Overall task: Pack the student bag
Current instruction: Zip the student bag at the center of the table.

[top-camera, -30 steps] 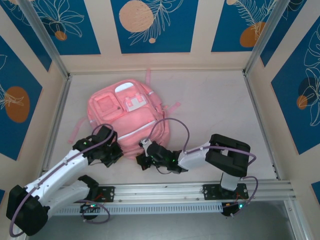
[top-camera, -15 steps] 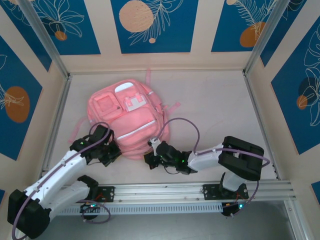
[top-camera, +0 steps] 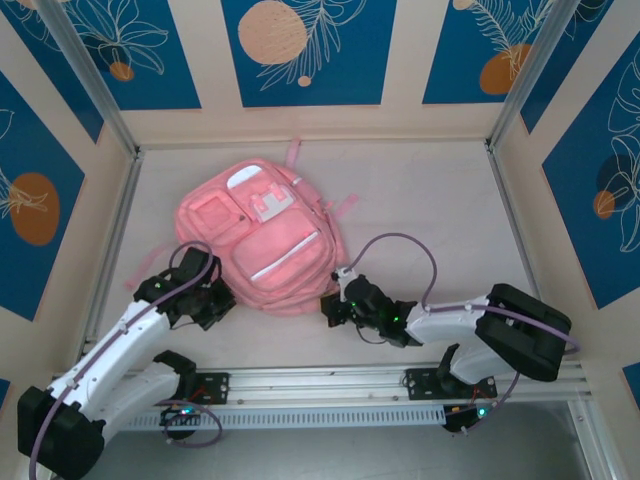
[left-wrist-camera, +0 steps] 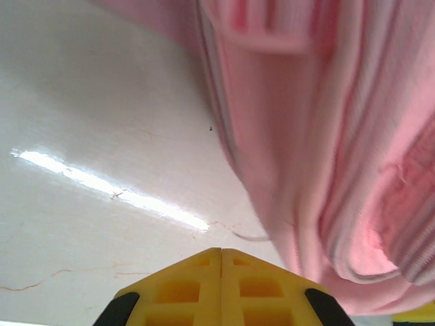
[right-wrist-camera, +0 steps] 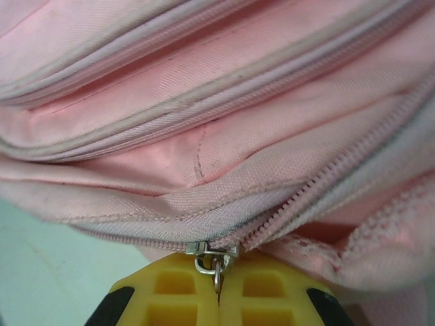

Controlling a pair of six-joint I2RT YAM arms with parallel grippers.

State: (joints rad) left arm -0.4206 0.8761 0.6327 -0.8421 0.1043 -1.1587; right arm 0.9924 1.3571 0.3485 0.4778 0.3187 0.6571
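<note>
Where the pale worktop (top-camera: 430, 220) spreads out between the patterned blue walls, the student bag (top-camera: 260, 235) lies flat on its left half, front side up. Its silvery-white patches point toward the far wall, its bottom edge faces the arms, and its pink straps trail out at the far and left sides. Both white arms reach in low from the rail at the near edge, one at each near corner of the bag.

The left fingers (top-camera: 215, 305) sit at the bag's near left corner. Seen from the left wrist, the yellow left fingers (left-wrist-camera: 177, 292) are pressed together just above the bare worktop, with folds of the pink bag (left-wrist-camera: 326, 149) hanging close on their right. I cannot tell whether they touch the fabric.

The right fingers (top-camera: 335, 305) are at the near right corner. From the right wrist, the right fingers (right-wrist-camera: 170, 292) are squeezed together on the small metal zip pull (right-wrist-camera: 214, 261), right where a zip line of the bag (right-wrist-camera: 204, 102) ends
</note>
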